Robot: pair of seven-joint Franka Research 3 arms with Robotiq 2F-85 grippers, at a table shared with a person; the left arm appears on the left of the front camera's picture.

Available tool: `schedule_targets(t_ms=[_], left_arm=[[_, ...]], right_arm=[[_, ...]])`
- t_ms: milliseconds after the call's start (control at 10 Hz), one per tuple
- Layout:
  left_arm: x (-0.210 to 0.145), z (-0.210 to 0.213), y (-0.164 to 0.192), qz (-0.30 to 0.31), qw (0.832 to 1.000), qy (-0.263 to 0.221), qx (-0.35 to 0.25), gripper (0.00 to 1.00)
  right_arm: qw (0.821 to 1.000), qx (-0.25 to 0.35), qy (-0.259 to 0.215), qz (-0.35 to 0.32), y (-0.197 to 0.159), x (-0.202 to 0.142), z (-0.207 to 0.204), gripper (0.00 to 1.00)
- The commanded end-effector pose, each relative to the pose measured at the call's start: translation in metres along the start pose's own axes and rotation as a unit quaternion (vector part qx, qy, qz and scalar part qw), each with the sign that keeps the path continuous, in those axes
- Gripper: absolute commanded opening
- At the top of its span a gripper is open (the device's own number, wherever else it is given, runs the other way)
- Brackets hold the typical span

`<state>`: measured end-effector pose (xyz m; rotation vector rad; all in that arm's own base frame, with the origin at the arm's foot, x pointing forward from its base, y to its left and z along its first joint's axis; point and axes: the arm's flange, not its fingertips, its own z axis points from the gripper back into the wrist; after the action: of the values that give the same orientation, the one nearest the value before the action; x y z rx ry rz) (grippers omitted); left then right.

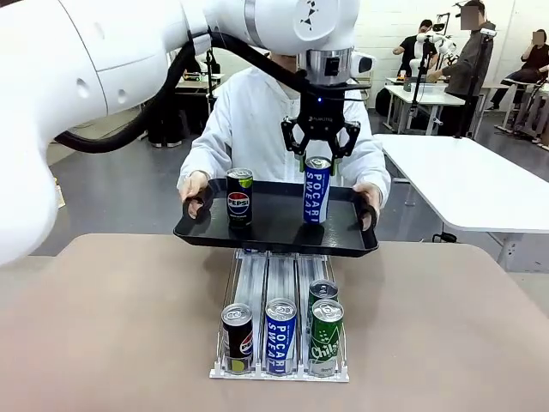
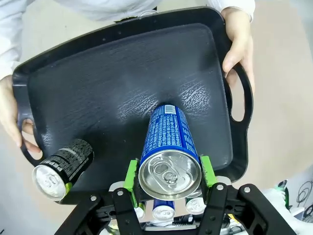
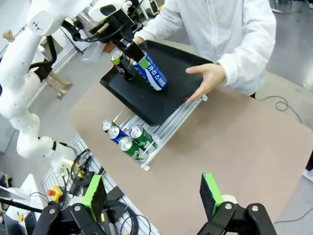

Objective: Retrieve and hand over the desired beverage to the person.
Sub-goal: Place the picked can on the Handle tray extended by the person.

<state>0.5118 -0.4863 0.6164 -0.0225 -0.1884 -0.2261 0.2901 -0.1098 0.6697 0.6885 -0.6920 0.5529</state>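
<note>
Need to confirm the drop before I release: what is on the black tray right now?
Two upright cans stand apart on the black tray: a Pepsi can and a blue Pocari Sweat can, which the left gripper grips near its top. The person's hands hold both handles.

Black plastic tray (image 2: pixel 122 83) with a matt, finely grained floor that catches soft highlights and a smoother rim. Blue Pocari Sweat can (image 2: pixel 168 142): glossy printed metal wall, bare brushed-metal lid with pull tab. Black Pepsi can (image 2: pixel 62 166): satin dark print, same silvery metal top. Left gripper (image 2: pixel 168 178): matt black housings with bright green, rubbery-looking pads (image 2: pixel 131 175). Right gripper (image 3: pixel 154 193): the same black finish and green pads. Robot arm shells (image 1: pixel 103 60): glossy white plastic. Table (image 1: pixel 111 343): smooth, matt beige-brown surface. Can rack (image 1: pixel 257 279): clear, shiny plastic rails. The person (image 1: pixel 257 112) wears soft, pale matt cloth.
</note>
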Motion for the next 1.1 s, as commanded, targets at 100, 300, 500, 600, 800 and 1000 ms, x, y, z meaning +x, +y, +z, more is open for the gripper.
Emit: schedule_targets(t_ms=[100,300,500,600,800,1000], left_arm=[[0.026,0.016,-0.012,-0.008,1.0,0.025,-0.005,0.58],[0.028,0.01,-0.012,-0.007,0.999,0.037,-0.003,0.58],[0.033,0.009,-0.009,-0.003,0.998,0.055,-0.014,0.58],[0.036,0.008,-0.01,-0.003,0.998,0.062,-0.019,0.58],[0.04,0.005,-0.008,-0.001,0.997,0.072,-0.026,0.58],[0.042,0.004,-0.004,0.001,0.997,0.072,-0.037,1.0]], right_arm=[[1.0,0.015,-0.014,0.007,-0.001,0.002,-0.002,1.0],[1.0,0.015,-0.014,0.007,-0.001,0.002,-0.002,1.0],[1.0,0.015,-0.014,0.007,-0.001,0.002,-0.002,1.0],[1.0,0.015,-0.014,0.007,-0.001,0.002,-0.002,1.0],[1.0,0.015,-0.014,0.007,-0.001,0.002,-0.002,1.0],[1.0,0.015,-0.014,0.007,-0.001,0.002,-0.002,1.0]])
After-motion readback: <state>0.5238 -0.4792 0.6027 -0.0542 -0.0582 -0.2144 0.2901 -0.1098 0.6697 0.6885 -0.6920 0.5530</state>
